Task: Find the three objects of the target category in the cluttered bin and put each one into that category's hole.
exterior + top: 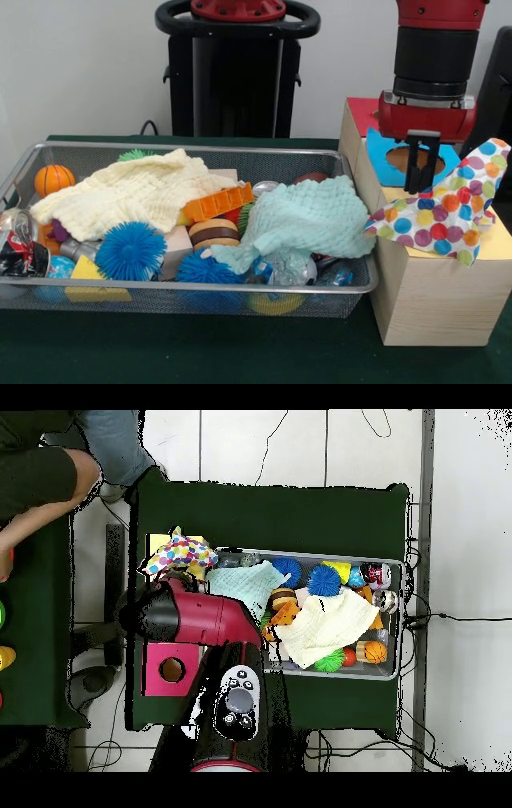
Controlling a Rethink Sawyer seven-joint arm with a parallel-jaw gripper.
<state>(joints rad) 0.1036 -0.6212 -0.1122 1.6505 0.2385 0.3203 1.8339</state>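
Observation:
A wire mesh bin (192,146) holds a jumble of toys under a cream cloth (136,192) and a mint cloth (312,216). To its right stands a wooden box (432,304) with red (364,112), blue (380,156) and yellow (496,240) top panels. My gripper (419,184) hangs in front of the blue panel's round hole (398,158), its tips at the upper edge of a polka-dot cloth (440,220) draped over the yellow panel. Whether it holds that cloth is unclear. Overhead, the arm (200,616) hides the gripper, and the polka-dot cloth (178,554) lies just beyond it.
In the bin lie two blue spiky balls (130,250), an orange basketball (54,179), an orange block (218,202), a crushed can (20,240) and a yellow wedge (90,276). The red panel's hole (172,669) shows overhead. A person's arm (40,479) shows at the upper left.

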